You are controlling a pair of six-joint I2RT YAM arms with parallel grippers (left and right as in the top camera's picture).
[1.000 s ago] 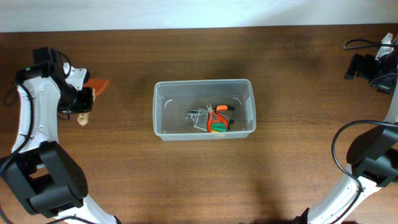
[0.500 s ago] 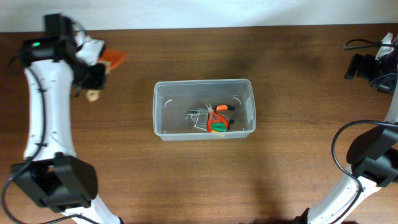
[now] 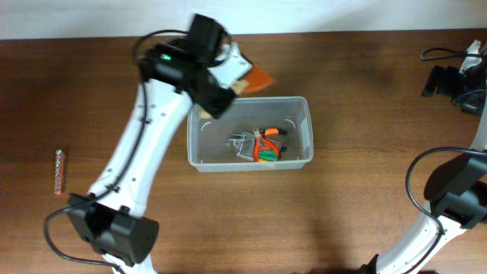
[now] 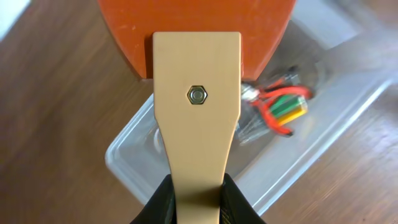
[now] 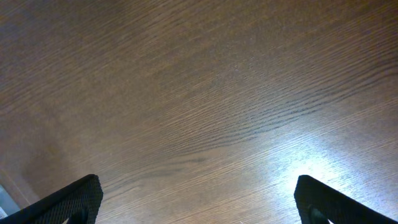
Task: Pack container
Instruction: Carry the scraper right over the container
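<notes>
Right, your left hand (image 4: pixel 198 202) is pinching a scraper (image 4: pixel 198 93) by the narrow end of its tan handle, with the fingers (image 4: pixel 158 208) pressed in from both sides. The orange blade points away from the wrist, and a hex bolt (image 4: pixel 198 94) sits mid-handle.

The container (image 3: pixel 308 129) sits mid-worktop, long side running left-right, open top up. From overhead, the left arm reaches across from the near-left, and the hand is over the container's far-left corner. The blade sticks out just past the far rim. You can't tell from these views how high the scraper is above the tub.

Inside the container, right of centre, there's a small cluster of tools (image 3: pixel 261 146): red-handled pliers, something green and yellow, and some bare metal parts. They're lying on the tub floor, touching each other.

Your right hand (image 5: pixel 199 202) is spread wide with nothing between the fingers, and only bare wood grain is under it. It's parked at the far-right edge of the worktop (image 3: pixel 365 198), well apart from the container.

One small orange-brown stick (image 3: pixel 59 171) lies alone at the left side. It's too small to identify.
</notes>
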